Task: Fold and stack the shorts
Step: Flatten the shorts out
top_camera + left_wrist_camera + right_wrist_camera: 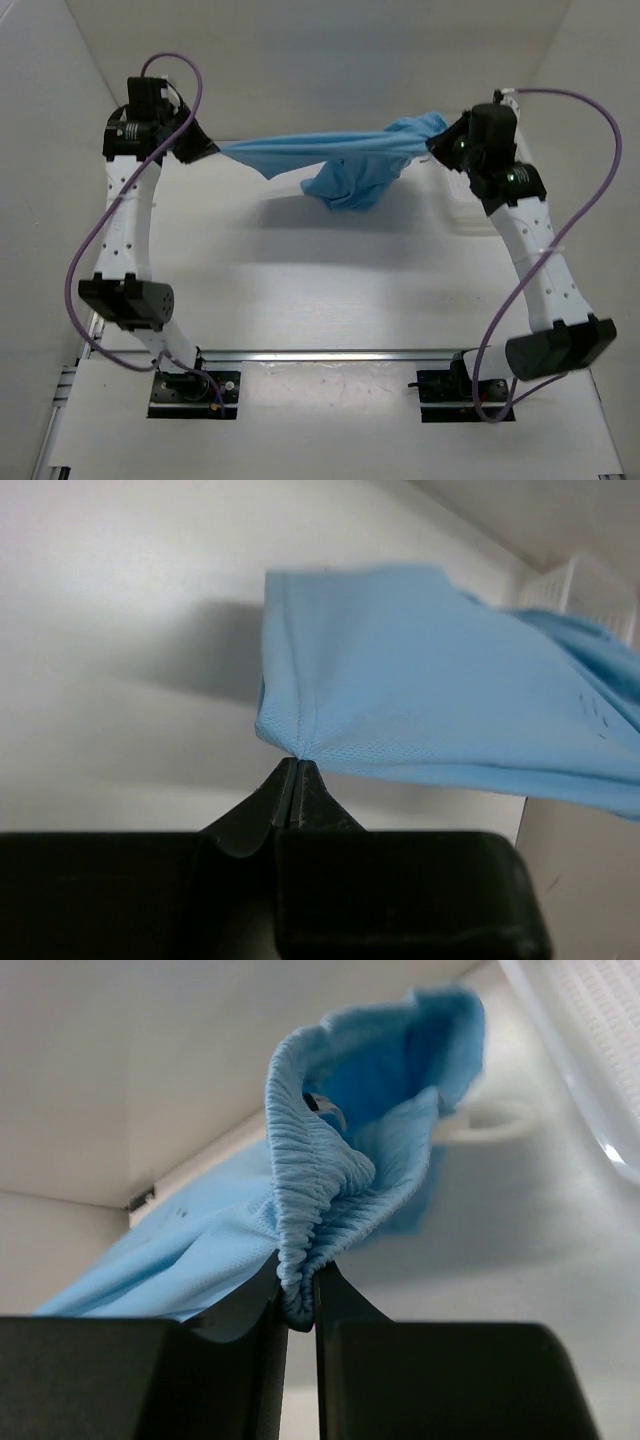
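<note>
The light blue shorts point(335, 160) hang stretched in the air between my two grippers, above the far part of the table, with a loose fold sagging in the middle. My left gripper point(207, 150) is shut on a hem corner of the shorts point(420, 700); its jaws point(296, 765) pinch the thin fabric at the very tips. My right gripper point(440, 140) is shut on the gathered elastic waistband point(310, 1180), bunched between its jaws point(298, 1295). The shorts cast a shadow on the table below.
The white table point(330, 300) lies under the shorts. A white mesh basket point(590, 590) stands at the far right, and its rim point(590, 1050) shows in the right wrist view. White walls enclose the back and sides.
</note>
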Robot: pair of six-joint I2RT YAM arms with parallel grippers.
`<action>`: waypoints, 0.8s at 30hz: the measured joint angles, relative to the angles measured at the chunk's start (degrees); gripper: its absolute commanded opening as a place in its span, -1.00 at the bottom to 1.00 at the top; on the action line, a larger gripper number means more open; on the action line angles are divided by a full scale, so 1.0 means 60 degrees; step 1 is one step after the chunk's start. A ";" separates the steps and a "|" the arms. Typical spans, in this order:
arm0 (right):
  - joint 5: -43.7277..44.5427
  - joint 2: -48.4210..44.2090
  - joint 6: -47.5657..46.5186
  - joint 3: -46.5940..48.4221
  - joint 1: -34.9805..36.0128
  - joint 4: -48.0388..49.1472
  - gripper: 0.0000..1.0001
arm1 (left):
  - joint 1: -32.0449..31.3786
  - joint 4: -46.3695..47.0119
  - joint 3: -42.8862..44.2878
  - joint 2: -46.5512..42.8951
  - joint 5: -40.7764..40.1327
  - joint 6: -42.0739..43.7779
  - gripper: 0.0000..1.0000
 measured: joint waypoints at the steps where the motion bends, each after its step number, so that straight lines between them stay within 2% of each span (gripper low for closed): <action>1: 0.0000 -0.0463 0.0000 -0.0725 -0.0011 0.0055 -1.00 | -0.0036 0.0200 -0.0838 -0.0565 0.0044 0.0000 -0.79; 4: -0.0004 -0.2014 0.0018 -0.3497 -0.0004 0.0007 -1.00 | -0.0295 0.0729 -0.3603 -0.2288 0.0138 -0.0011 -0.79; 5: -0.0007 -0.2415 0.0018 -0.4393 0.0007 0.0051 -0.91 | -0.0404 0.1016 -0.4714 -0.2881 0.0127 -0.0047 -0.79; 6: -0.0004 -0.2758 0.0062 -0.5213 0.0011 0.0025 -0.61 | -0.0495 0.1111 -0.5665 -0.3351 0.0131 -0.0095 -0.79; 7: -0.0036 -0.3122 0.0135 -0.6105 0.0011 -0.0066 0.19 | -0.0634 0.1402 -0.6808 -0.3821 0.0160 -0.0186 -0.53; 8: -0.0076 -0.3504 0.0248 -0.7005 0.0011 -0.0102 0.38 | -0.0765 0.1650 -0.7978 -0.4255 0.0168 -0.0277 -0.33; 10: -0.0117 -0.4382 0.0459 -0.8575 0.0011 -0.0594 0.44 | -0.0969 0.1734 -0.9934 -0.4648 0.0237 -0.0437 0.08; 11: -0.0109 -0.4867 0.0586 -0.9173 0.0011 -0.0925 0.44 | -0.1038 0.1792 -1.0768 -0.4681 0.0259 -0.0510 0.45; 13: -0.0087 -0.5814 0.0903 -0.9843 0.0011 -0.1581 0.36 | -0.1118 0.1785 -1.2010 -0.4615 0.0328 -0.0663 0.49; 15: -0.0004 -0.6510 0.1249 -0.9967 0.0007 -0.2007 0.32 | -0.1126 0.1628 -1.2637 -0.4637 0.0342 -0.0794 0.49; 21: -0.0004 -0.6830 0.1978 -0.9967 0.0004 -0.2430 0.32 | -0.1282 0.1861 -1.2706 -0.4758 0.0342 -0.1086 0.52; 24: -0.0208 -0.6717 0.2204 -1.0138 0.0004 -0.2477 0.53 | -0.1585 0.2000 -1.2764 -0.4360 0.0339 -0.1315 0.68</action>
